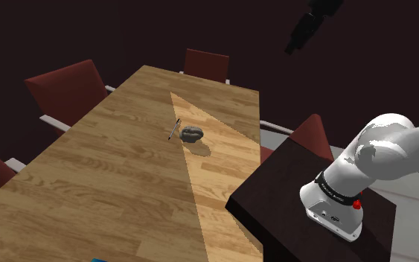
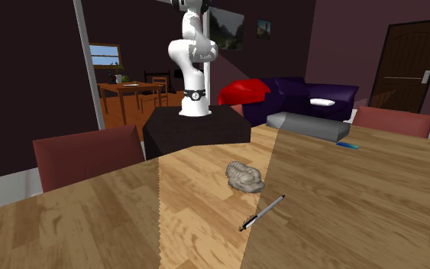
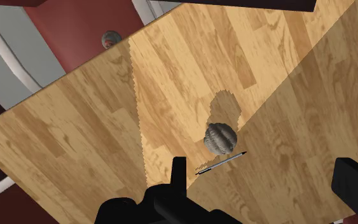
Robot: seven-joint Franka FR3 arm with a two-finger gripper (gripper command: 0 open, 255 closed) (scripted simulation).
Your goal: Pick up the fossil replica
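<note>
Fossil replica (image 1: 191, 134) (image 2: 245, 176) (image 3: 220, 137): grey, ribbed lump, lying on the wooden tabletop (image 1: 111, 171) (image 2: 343, 206) (image 3: 75, 140), within the brighter lit strip, near mid-table. Its shadow falls beside it.

Pen (image 1: 174, 129) (image 2: 263, 212) (image 3: 220, 163): lies flat just beside the fossil, on the side away from the stand (image 1: 289, 201) (image 2: 196, 130).

Pincer (image 1: 295, 45) (image 3: 266, 167): black, held high above the tabletop, well apart from the fossil. Fingers stand wide apart with nothing between them. Wrist view looks down on fossil and pen.

Dark red chairs (image 1: 66, 85) line the table edges.
</note>
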